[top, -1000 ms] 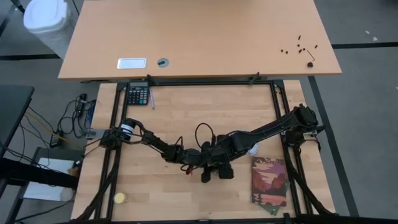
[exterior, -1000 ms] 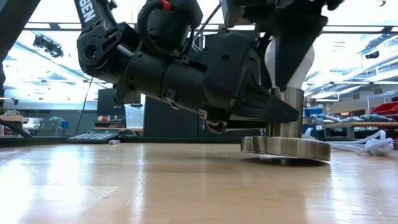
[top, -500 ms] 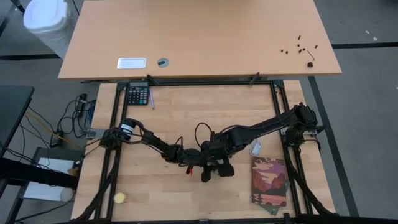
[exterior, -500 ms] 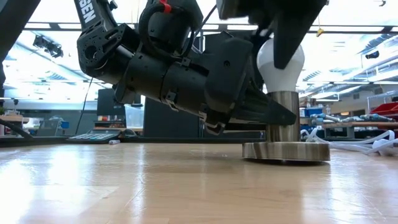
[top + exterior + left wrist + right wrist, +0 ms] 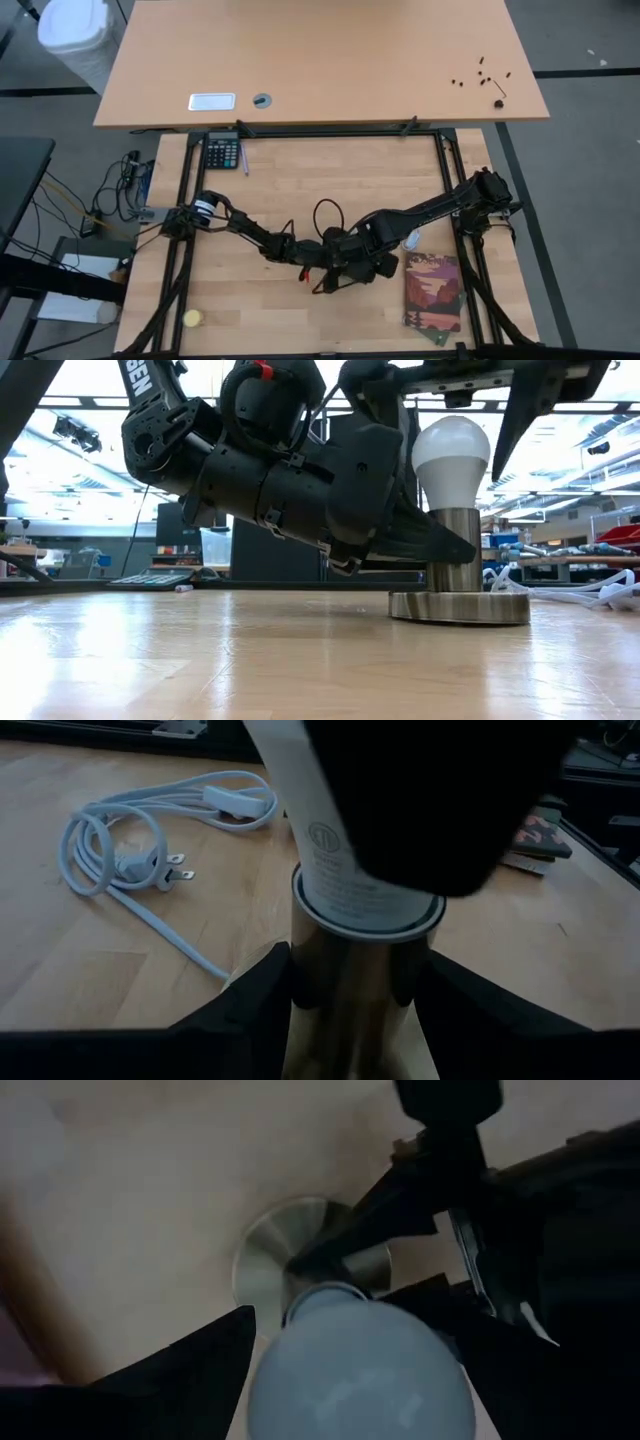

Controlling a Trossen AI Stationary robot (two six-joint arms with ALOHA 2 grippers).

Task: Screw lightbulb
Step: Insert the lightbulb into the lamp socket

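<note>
Between the spread fingers of the right gripper [image 5: 480, 410], untouched, the lightbulb [image 5: 451, 452] stands upright in the socket [image 5: 458, 588], whose metal neck the left gripper [image 5: 352, 982] pinches from the side.

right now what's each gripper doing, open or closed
Left gripper: closed on the socket, holding it steady.
Right gripper: open around the lightbulb, not gripping it.
</note>
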